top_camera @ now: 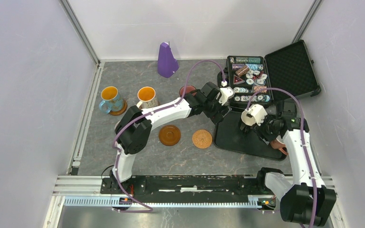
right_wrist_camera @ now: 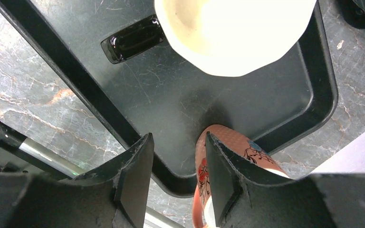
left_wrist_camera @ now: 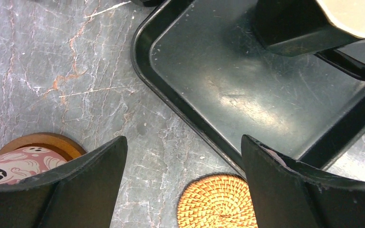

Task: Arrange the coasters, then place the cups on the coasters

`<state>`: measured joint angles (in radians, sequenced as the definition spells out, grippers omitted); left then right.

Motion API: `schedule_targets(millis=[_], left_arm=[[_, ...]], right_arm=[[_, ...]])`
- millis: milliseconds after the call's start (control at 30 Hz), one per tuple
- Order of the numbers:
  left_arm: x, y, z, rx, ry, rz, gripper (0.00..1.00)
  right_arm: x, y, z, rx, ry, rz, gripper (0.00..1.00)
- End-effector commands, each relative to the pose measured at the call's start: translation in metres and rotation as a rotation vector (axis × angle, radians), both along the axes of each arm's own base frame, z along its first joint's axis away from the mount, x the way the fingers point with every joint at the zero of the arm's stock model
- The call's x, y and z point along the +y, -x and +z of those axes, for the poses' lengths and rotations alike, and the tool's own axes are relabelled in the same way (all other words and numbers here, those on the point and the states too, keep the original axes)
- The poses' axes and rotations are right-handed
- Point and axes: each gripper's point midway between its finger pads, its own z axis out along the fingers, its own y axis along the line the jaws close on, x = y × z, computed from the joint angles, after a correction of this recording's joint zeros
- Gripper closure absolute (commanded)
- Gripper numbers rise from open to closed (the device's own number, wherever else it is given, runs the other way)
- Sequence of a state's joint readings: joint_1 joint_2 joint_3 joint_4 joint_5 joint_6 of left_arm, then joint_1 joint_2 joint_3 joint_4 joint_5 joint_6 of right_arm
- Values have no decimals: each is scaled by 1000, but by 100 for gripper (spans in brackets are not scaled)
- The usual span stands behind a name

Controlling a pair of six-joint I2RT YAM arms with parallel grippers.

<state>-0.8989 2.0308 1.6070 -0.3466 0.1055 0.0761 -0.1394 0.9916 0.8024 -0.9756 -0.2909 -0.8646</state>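
We are looking down at 2 arms crowding a black tray (top_camera: 235, 137). The left gripper (left_wrist_camera: 183, 142) is hanging wide open above the woven coaster (left_wrist_camera: 216, 202). The right gripper (right_wrist_camera: 178, 137) is sitting about half open, holding nothing we can see, with the white cup (right_wrist_camera: 233, 33) ahead and a floral cup (right_wrist_camera: 247, 149) just beside 1 finger. Swinging now risks toppling either cup or clipping the other arm.
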Motion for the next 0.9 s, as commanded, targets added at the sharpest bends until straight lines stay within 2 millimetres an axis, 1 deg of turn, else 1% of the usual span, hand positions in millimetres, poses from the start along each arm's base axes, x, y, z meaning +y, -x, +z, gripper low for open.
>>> schedule_targets(millis=[0,67,100,267,367,400,467,567,667,800,867], left_arm=[[-17,24,55,-9,132,-51,6],[-25,38,61,1,149,-65,6],[-31,47,63,24,166,-58,6],[-64,88,75,51,203,-66,5],[-85,109,71,55,196,-63,4],[-91,116,70,61,193,-67,3],[-102,124,64,65,175,-48,3],[-110,120,56,25,147,24,2],[-110,108,50,-17,122,112,2],[-110,98,40,-26,112,211,2],[-113,94,34,-39,106,240,2]], right_arm=[[-2,-17,14,-80,-12,-60,49],[-6,-25,23,-103,-8,-107,49],[-8,-29,28,-118,-10,-134,49],[-20,-59,64,-211,-59,-255,47],[-31,-76,84,-255,-111,-317,46],[-36,-80,87,-257,-123,-332,45],[-47,-87,94,-271,-135,-365,45],[-65,-91,102,-294,-145,-404,44],[-76,-91,111,-324,-143,-421,44],[-83,-90,115,-361,-134,-445,43],[-82,-89,112,-361,-147,-461,43]])
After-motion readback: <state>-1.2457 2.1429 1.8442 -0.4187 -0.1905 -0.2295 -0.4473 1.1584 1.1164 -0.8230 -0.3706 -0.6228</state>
